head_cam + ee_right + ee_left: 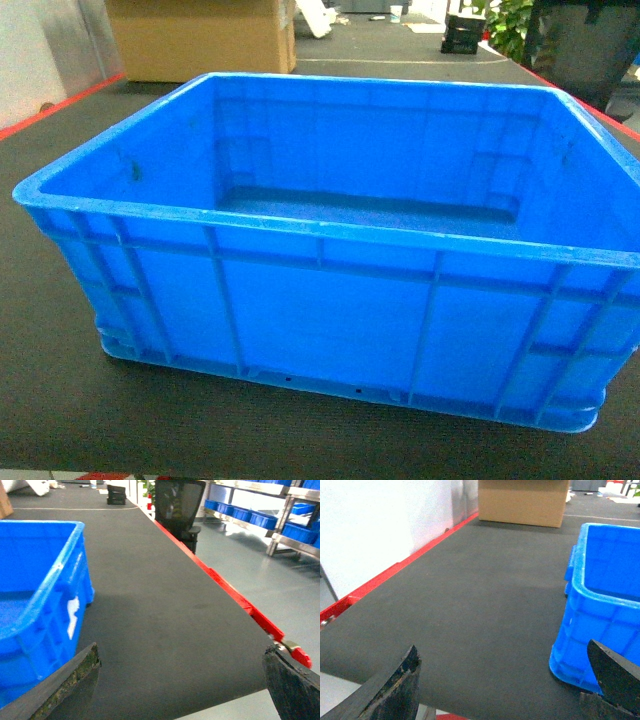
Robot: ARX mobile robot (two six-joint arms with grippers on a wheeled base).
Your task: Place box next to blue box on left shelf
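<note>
The box (330, 300) is a large bright-blue open-top crate with ribbed walls, standing empty on a dark table mat (60, 400) and filling most of the head view. My left gripper (502, 647) is open over bare mat at the table's near edge, its right finger just in front of the near left corner of the box (605, 595). On the other side, my right gripper (181, 650) is open too, with the box (35, 605) to the left of its left finger. Neither holds anything. The left shelf and the other blue box are out of view.
A cardboard carton (200, 40) stands on the mat behind the crate's far left. A red strip (230, 592) edges the table on both sides. A white panel (370, 530) runs along the left; a black chair (177, 505) and metal racks with blue bins (260, 515) stand right.
</note>
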